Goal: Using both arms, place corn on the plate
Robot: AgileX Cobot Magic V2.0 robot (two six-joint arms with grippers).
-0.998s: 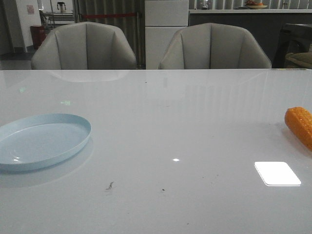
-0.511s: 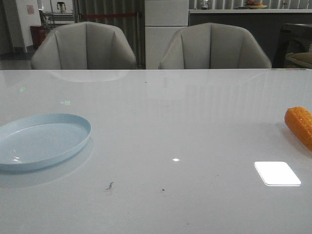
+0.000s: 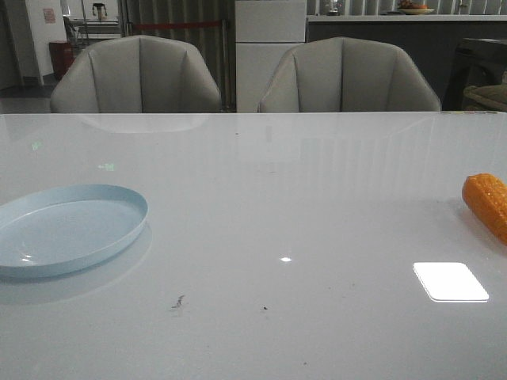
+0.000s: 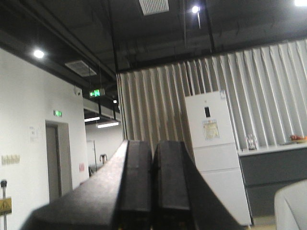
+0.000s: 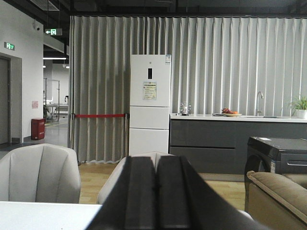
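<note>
The orange corn (image 3: pixel 488 204) lies on the white table at the far right edge of the front view, partly cut off. The pale blue plate (image 3: pixel 67 228) sits on the table at the left. Neither arm shows in the front view. In the left wrist view my left gripper (image 4: pixel 153 146) is shut and empty, pointing up at the room's wall and ceiling. In the right wrist view my right gripper (image 5: pixel 156 160) is shut and empty, pointing level at the chairs and far wall. Corn and plate are out of both wrist views.
Two grey chairs (image 3: pixel 136 75) (image 3: pixel 348 77) stand behind the table's far edge. A white fridge (image 5: pixel 149 103) and a dark counter (image 5: pixel 216 143) stand against the curtained wall. A bright light reflection (image 3: pixel 450 281) lies on the table (image 3: pixel 277 198) near the corn.
</note>
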